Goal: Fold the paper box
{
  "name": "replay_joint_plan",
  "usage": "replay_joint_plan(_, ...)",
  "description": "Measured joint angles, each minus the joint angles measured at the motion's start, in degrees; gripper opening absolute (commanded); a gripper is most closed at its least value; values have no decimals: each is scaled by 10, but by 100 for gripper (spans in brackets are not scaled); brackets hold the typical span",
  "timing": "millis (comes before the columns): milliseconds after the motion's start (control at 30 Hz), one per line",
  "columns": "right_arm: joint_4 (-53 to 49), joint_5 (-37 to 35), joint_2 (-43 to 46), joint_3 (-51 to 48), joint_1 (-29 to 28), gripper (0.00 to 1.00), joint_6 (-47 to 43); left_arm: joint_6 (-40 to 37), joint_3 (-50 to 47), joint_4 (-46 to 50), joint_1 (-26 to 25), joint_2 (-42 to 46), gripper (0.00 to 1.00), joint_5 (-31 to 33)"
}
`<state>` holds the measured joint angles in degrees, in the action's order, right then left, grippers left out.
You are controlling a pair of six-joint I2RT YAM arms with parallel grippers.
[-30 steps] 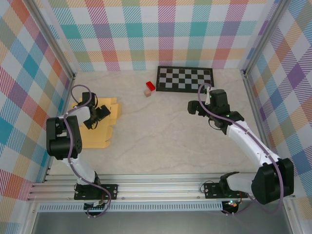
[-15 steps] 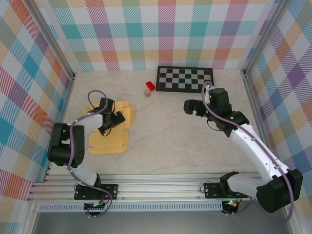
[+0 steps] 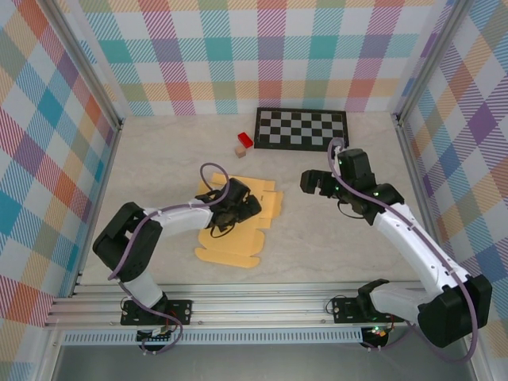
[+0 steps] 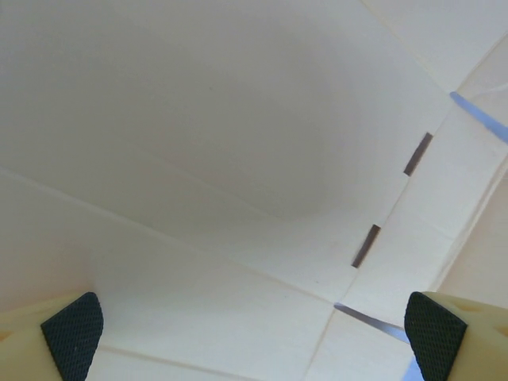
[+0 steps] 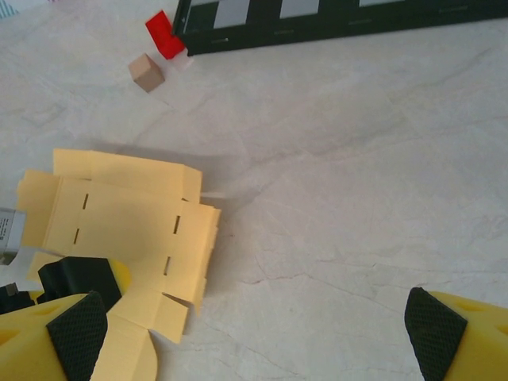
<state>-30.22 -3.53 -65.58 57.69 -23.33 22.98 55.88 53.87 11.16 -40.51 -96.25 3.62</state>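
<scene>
The paper box [image 3: 235, 249] is a flat yellow-orange card cut-out with flaps and slots, lying unfolded a little left of the table's middle. My left gripper [image 3: 225, 214] rests low over its upper left part, jaws wide open. In the left wrist view the pale card [image 4: 238, 159] lies right under the open gripper [image 4: 254, 337], and nothing is pinched. My right gripper [image 3: 317, 182] hovers open to the right of the card, apart from it. In the right wrist view the card [image 5: 127, 222] lies at the left, beyond the open gripper [image 5: 255, 333].
A black-and-white checkerboard mat [image 3: 300, 128] lies at the back. A small red block [image 3: 244, 140] and a tan block [image 3: 240, 151] sit just left of it. Metal posts and plaid walls close in the table on the left, the right and the back.
The left gripper has swept from the table's left side toward the middle, sliding the paper box along with it. The right gripper has shifted slightly left.
</scene>
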Motion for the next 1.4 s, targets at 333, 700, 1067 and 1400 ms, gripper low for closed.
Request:
replay_joint_plan(333,-9,36,-75,9,-48,100,2,-38,40,96,90,112,100,14)
replay_joint_plan(700,30,25,-303,152,-210,96,43,-157,1,126,325,158,100,-33)
replay_joint_plan(1067,70,49,-455,183,-227,93,-10,-178,-45,83,357,136,100,-105)
replay_joint_plan(1400,90,51,-405,77,-203,95,-106,-201,-61,46,349,132,100,-152)
